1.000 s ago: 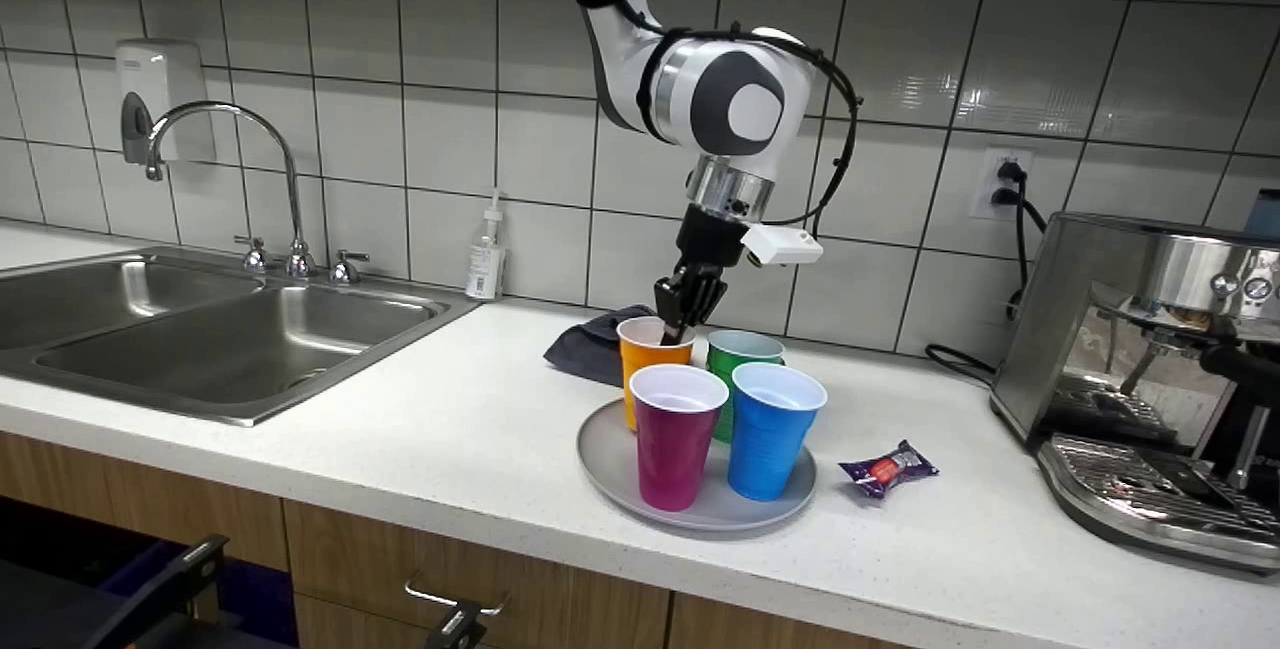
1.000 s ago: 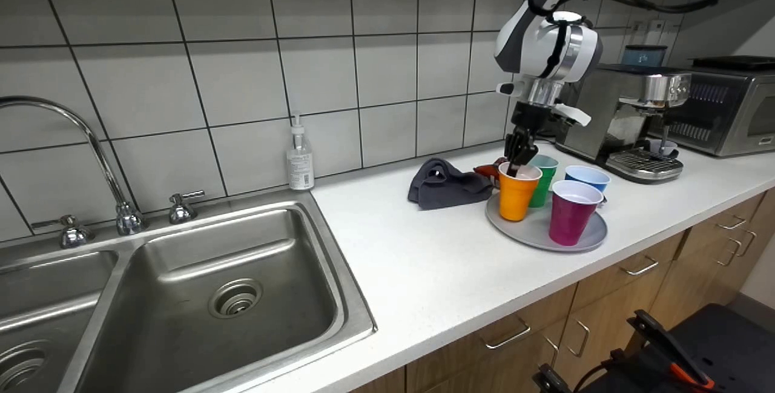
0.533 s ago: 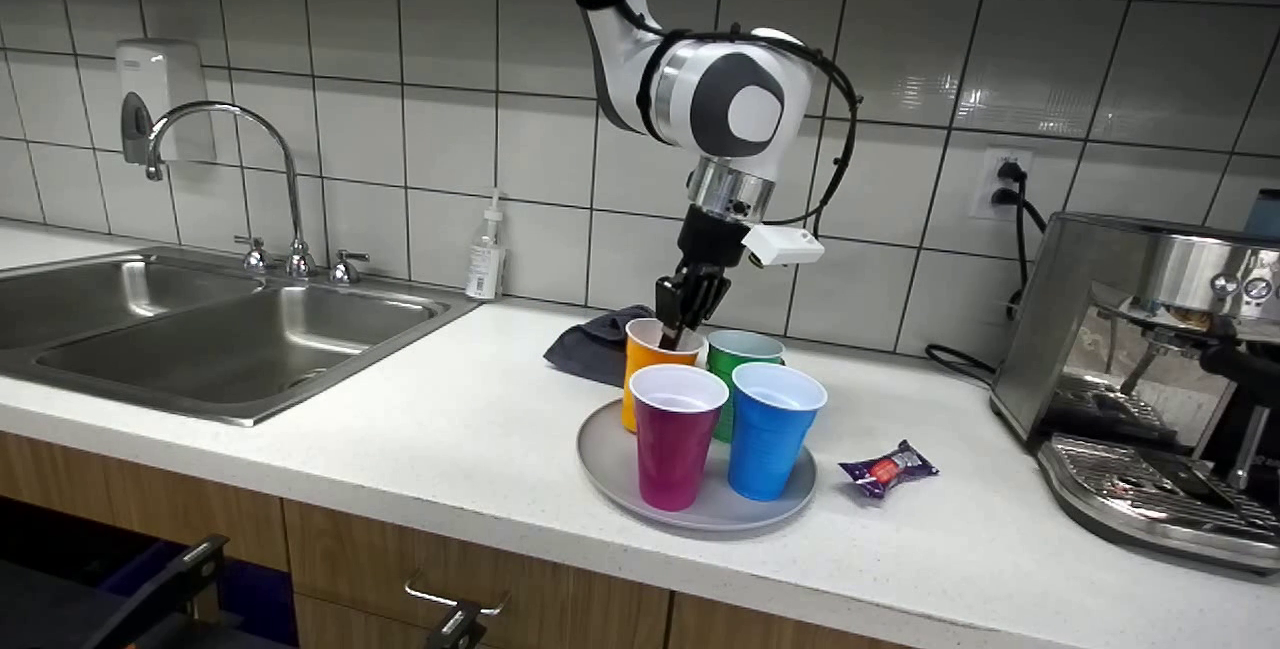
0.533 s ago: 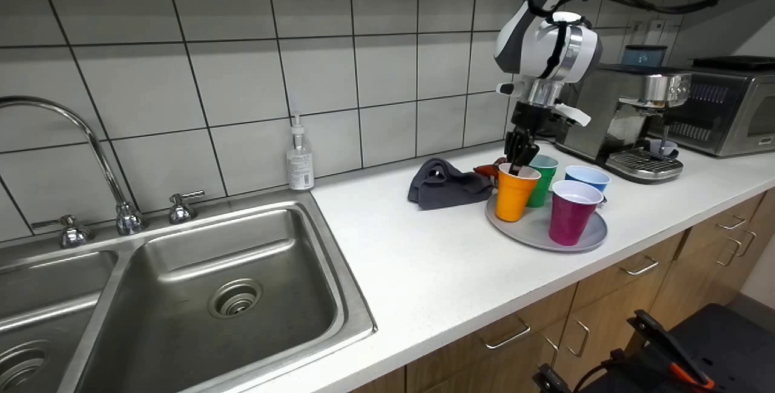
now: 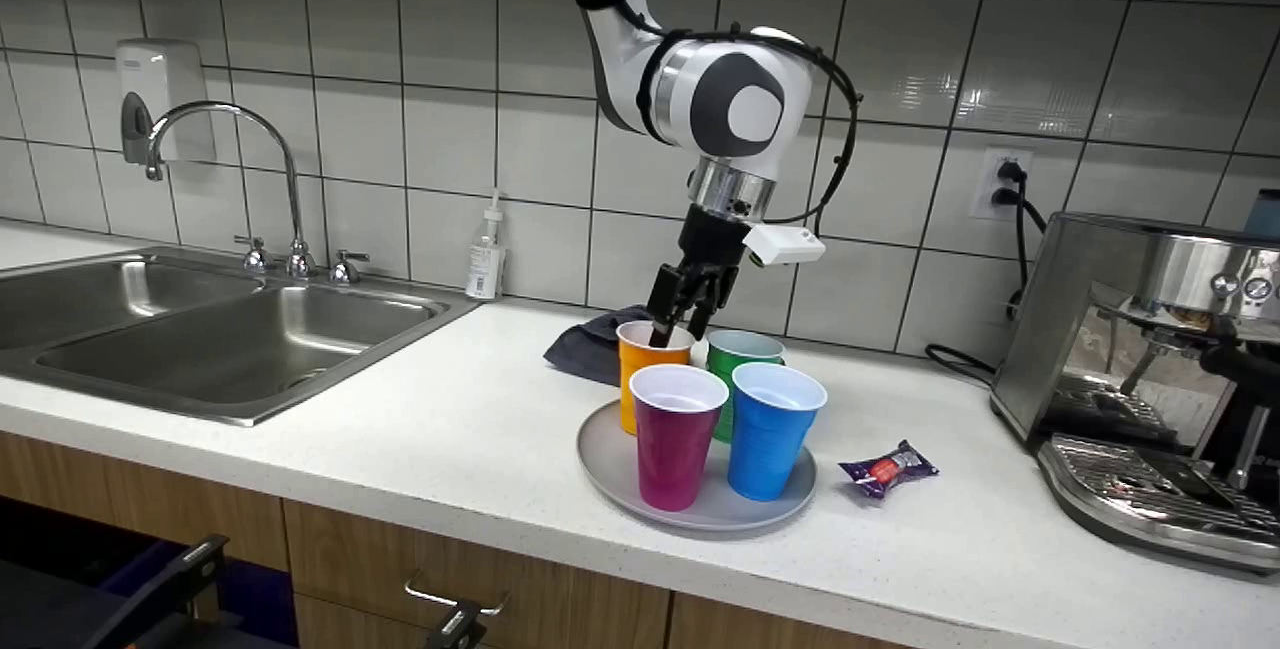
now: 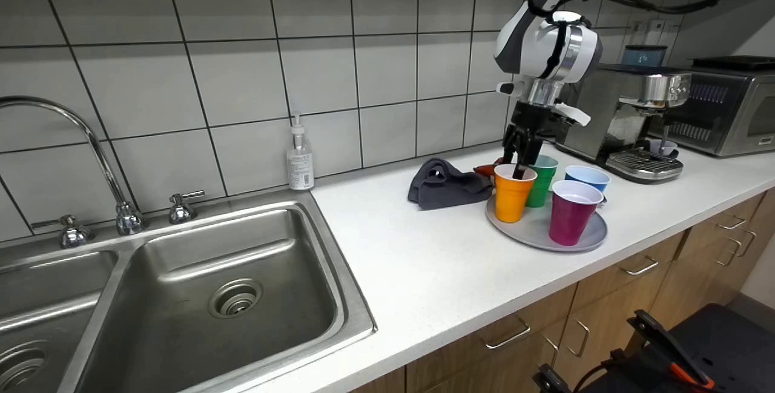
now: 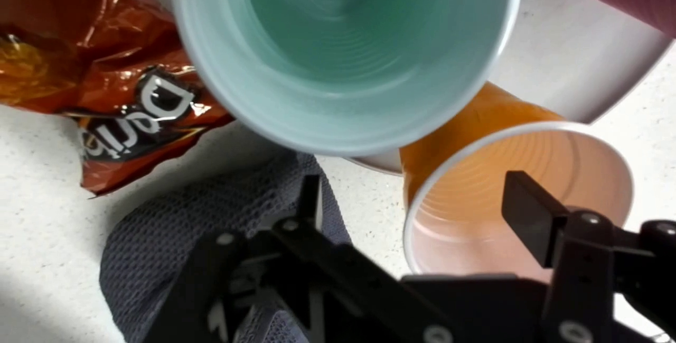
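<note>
Beneath the tiled wall point(image 5: 545, 134), the white counter point(image 5: 430, 409) bears a grey plate point(image 5: 612, 464) where the orange cup point(image 6: 512, 198) stands, long axis roughly upright, its rim between the well-parted fingers point(image 7: 528, 213) of the gripper point(image 7: 414, 184), one inside the mouth, the other outside.

Arm point(image 5: 622, 69) bent, wrist point(image 5: 732, 189) angled dn, end effector point(image 7: 416, 193) w/ jaws apart

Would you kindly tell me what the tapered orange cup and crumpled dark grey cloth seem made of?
The orange cup is probably thin, slightly glossy plastic, given its ribbed inner wall. The grey cloth looks like matt textile, fibre uncertain, given its dimpled texture and soft folds.
</note>
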Motion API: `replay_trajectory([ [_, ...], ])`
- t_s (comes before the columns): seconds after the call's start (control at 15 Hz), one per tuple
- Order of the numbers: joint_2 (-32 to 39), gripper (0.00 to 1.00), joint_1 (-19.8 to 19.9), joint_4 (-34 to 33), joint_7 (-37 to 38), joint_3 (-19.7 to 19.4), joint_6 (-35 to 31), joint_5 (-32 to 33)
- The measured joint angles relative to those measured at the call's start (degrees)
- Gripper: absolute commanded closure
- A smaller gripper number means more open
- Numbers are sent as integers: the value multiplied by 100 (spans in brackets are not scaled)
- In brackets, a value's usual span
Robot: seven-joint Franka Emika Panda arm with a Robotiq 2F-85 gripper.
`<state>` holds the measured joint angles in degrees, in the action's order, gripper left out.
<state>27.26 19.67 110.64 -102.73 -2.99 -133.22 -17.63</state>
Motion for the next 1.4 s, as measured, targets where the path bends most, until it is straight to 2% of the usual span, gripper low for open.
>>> replay_trajectory([
  [0.8, -137, 0, 0, -66, 97, 3, -9, -116],
  [1.4, -328, 0, -9, 77, 600, 25, -492, -784],
])
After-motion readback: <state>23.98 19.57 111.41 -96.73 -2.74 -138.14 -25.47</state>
